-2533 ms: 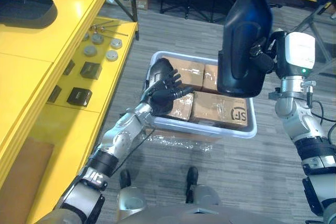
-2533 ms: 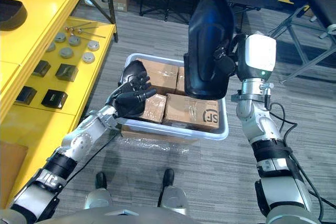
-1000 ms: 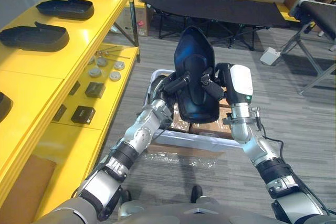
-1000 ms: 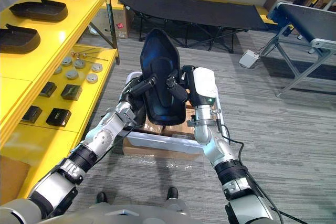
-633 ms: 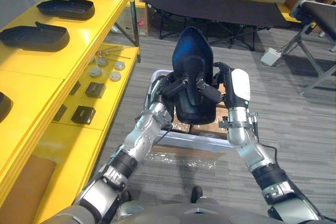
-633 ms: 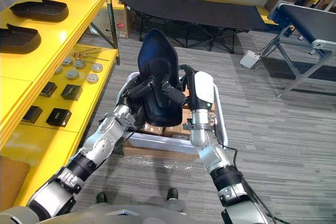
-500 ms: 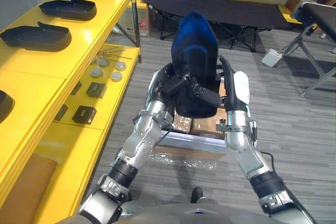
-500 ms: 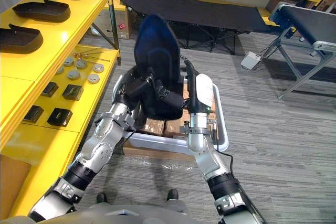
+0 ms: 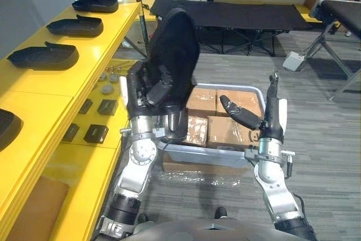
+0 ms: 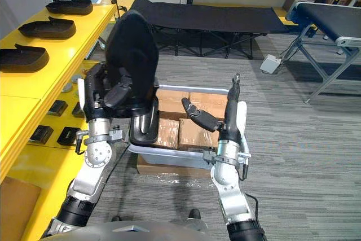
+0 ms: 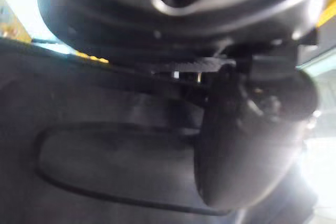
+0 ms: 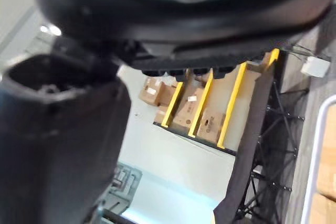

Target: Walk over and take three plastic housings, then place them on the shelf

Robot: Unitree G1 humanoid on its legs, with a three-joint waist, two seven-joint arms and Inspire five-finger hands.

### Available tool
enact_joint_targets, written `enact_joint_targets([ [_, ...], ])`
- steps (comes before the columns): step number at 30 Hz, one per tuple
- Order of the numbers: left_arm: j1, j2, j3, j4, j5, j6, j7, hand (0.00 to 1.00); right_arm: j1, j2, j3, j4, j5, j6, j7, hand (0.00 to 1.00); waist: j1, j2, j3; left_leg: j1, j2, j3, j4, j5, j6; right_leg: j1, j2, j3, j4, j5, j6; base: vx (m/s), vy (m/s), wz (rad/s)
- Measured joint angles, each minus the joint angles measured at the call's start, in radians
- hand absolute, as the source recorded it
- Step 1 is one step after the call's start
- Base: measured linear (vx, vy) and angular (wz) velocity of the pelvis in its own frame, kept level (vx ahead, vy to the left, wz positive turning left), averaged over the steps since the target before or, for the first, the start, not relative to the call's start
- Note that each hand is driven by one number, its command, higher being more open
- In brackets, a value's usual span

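Boxes [image 9: 231, 131] of brown cardboard lie packed side by side in the pale grey bin [image 9: 210, 155]. The bin stands on a cardboard box just beside the yellow shelf [image 9: 84, 55]. At the left end of the bin a dark rounded piece [image 10: 144, 123] stands up among them. I cannot tell if it is separate from the housing above it. On the top level of the shelf four black housings [image 9: 42, 56] lie in a row, each with its long axis across the depth of the shelf. The lower level carries small black boxes [image 9: 96, 134] and round grey pieces [image 9: 110, 77].

My left robot hand [image 10: 115, 95] has fingers and thumb curled on the black plastic housing [image 9: 172, 49]. It holds the housing in the air over the left end of the bin, near the shelf edge. The housing stands almost upright, with the long axis vertical, the narrow rounded end up and the wider end down at my hand. In the left wrist view my thumb [image 11: 236, 150] presses on its dark surface.

My right robot hand [image 10: 228, 121] is at the right end of the bin, apart from the housing. Its fingers are straight and point up, the thumb is spread toward the left, and there is nothing in it.
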Motion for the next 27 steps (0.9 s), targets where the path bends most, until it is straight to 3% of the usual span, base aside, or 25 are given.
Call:
enact_joint_targets([
  [6, 0.071, 0.029, 0.047, -0.091, 0.023, -0.022, 0.055, 0.0, 0.097, 0.046, -0.022, 0.0, 0.212, -0.032, 0.13, 1.0, -0.007, -0.004, -0.019, -0.002, 0.0, 0.026, 0.0, -0.012, -0.003, -0.015, 0.0, 0.023, 0.0, 0.004, 0.005, 0.02, 0.005, -0.1],
  [13, 0.213, 0.015, 0.08, -0.093, -0.234, -0.054, -0.03, 0.0, 0.161, 0.082, -0.124, 0.001, 0.289, -0.032, 0.192, 1.0, -0.021, -0.001, -0.025, -0.003, -0.001, 0.031, 0.001, -0.021, -0.003, -0.017, 0.001, 0.026, -0.003, 0.004, 0.005, 0.01, 0.002, -0.02],
  [16, 0.279, 0.003, 0.136, -0.114, -0.292, -0.054, -0.073, 0.0, 0.16, 0.082, -0.124, 0.004, 0.317, -0.032, 0.219, 1.0, -0.014, 0.003, -0.026, -0.033, -0.001, -0.016, 0.007, -0.02, -0.001, -0.009, -0.001, -0.018, -0.003, 0.0, 0.005, -0.01, -0.003, 0.36],
  [18, 0.309, 0.001, 0.172, -0.142, -0.342, -0.054, -0.116, 0.0, 0.152, 0.079, -0.109, 0.014, 0.317, -0.032, 0.231, 1.0, 0.001, 0.004, -0.026, -0.045, -0.001, -0.046, 0.011, -0.016, 0.0, 0.002, -0.002, -0.048, -0.003, -0.003, 0.005, -0.02, -0.004, 0.56],
  [22, 0.386, -0.014, 0.266, -0.247, -0.437, -0.061, -0.224, 0.0, 0.063, 0.059, -0.01, 0.095, 0.306, -0.03, 0.237, 1.0, 0.069, 0.012, -0.028, -0.067, -0.004, -0.14, 0.011, -0.004, 0.005, 0.053, -0.002, -0.144, -0.003, -0.022, 0.006, -0.02, -0.009, 0.63],
  [27, 0.468, -0.024, 0.378, -0.303, -0.477, -0.083, -0.29, 0.0, -0.039, 0.032, 0.094, 0.135, 0.307, -0.022, 0.293, 1.0, 0.148, 0.029, -0.033, -0.088, -0.011, -0.224, 0.01, 0.009, 0.005, 0.088, -0.002, -0.228, 0.004, -0.045, 0.009, -0.03, -0.013, 0.53],
])
